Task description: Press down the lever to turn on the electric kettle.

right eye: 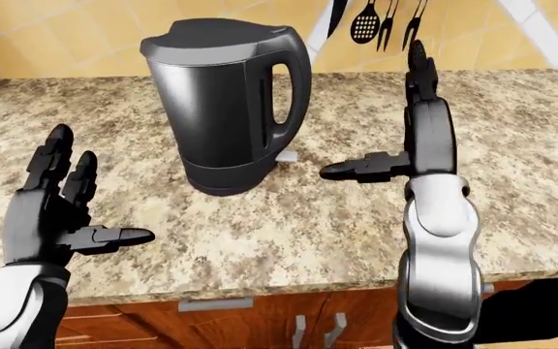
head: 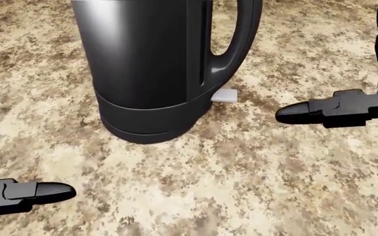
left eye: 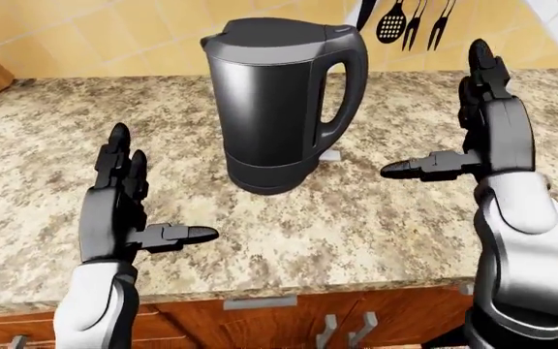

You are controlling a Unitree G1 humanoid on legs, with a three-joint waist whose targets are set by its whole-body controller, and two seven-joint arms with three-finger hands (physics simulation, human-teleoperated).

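The lever [head: 223,95] is a small pale tab jutting out at the foot of the electric kettle [left eye: 281,102], just under the lower end of the handle [left eye: 348,87] and close above the desk [left eye: 376,218]. It looks stiff and short, the sort of switch that wants a firm downward push from a single fingertip rather than a grip; being so low, it likely has little travel before it meets the base. The kettle itself is a tall dark body with a smooth, glossy wall, probably slippery and, if empty, light enough to skid or tip should the push come sideways, so pressing straight down on the tab's outer end seems the safest way. It stands upright on the speckled stone desk, toward the middle of the left-eye view. The right hand [left eye: 473,131] is held up to the right of the handle, released, fingers straight up and thumb [head: 320,110] pointing toward the kettle, near the lever but apart from it and higher. The left hand [left eye: 129,211] hangs over the desk to the kettle's left, likewise spread wide and grasping nothing. Utensils [left eye: 400,18] hang on the tiled wall above.
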